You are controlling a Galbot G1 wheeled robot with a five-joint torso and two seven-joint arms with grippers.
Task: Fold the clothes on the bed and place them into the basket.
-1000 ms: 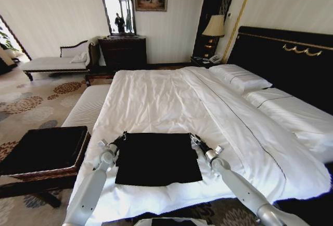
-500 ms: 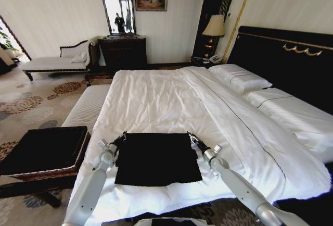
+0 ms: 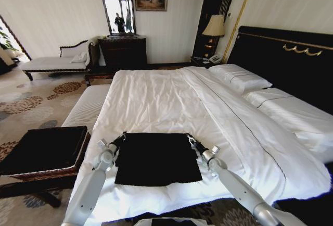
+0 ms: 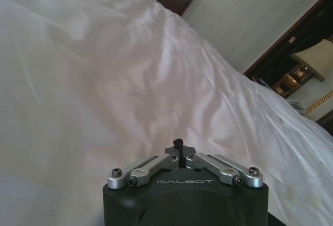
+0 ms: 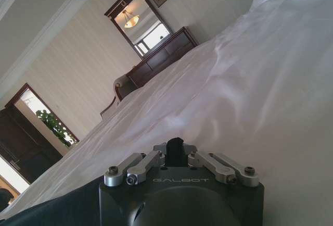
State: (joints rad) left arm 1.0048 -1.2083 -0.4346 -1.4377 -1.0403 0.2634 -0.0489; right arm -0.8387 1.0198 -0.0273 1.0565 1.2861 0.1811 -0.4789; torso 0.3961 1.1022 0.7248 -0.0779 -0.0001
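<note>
The clothes, a black shirt [image 3: 157, 158], lie flat in a squarish shape on the white bed [image 3: 156, 96] near its front edge. My left gripper [image 3: 123, 134] rests at the shirt's far left corner, fingers shut, with white sheet ahead of it in the left wrist view [image 4: 178, 143]. At the shirt's far right corner sits my right gripper [image 3: 188, 137], still closing [image 5: 175, 143]. Dark cloth [image 5: 52, 210] shows beside that wrist. The shirt's corner is pinched between the left fingers. The basket [image 3: 47, 173], wicker-sided with black lining, stands left of the bed.
A pale upholstered bench [image 3: 88, 106] runs along the bed's left side behind the basket. Pillows [image 3: 239, 77] and a black headboard [image 3: 291, 59] are at the right. A dresser [image 3: 123, 51] and a chaise [image 3: 52, 62] stand against the far wall.
My right gripper has crept a little to the left and away from me, onto the shirt's far right corner. The left arm and the shirt have not moved.
</note>
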